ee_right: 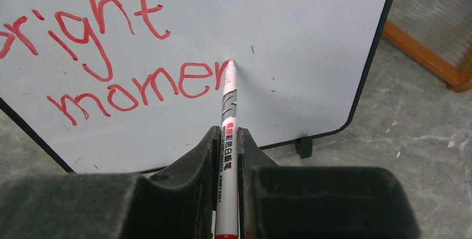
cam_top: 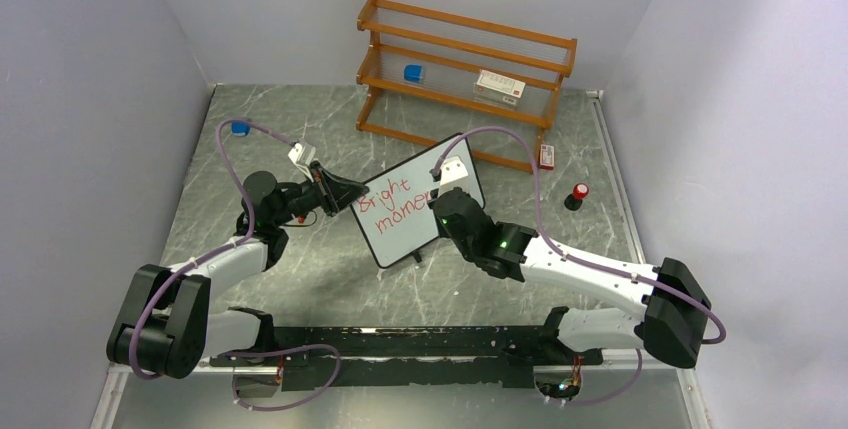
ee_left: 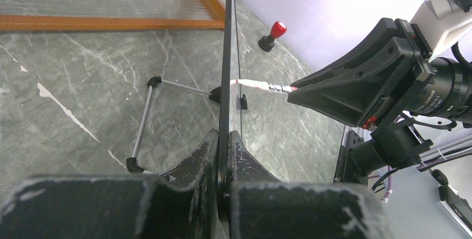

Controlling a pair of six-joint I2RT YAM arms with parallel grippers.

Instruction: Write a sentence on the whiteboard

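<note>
Right gripper pinched shut on a red marker, tip touching the whiteboard at the end of red "Bright momen". Left gripper clamped on the whiteboard's left edge. Whiteboard stands tilted mid-table, between both arms, just before the wooden shelf.

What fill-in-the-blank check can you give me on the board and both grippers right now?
1. The right gripper is shut on a ____, its tip touching the whiteboard.
2. The left gripper is shut on the whiteboard's ____.
3. The writing is in ____ ink.
4. The shelf behind the whiteboard is made of ____.
Missing words: marker; edge; red; wood.
</note>
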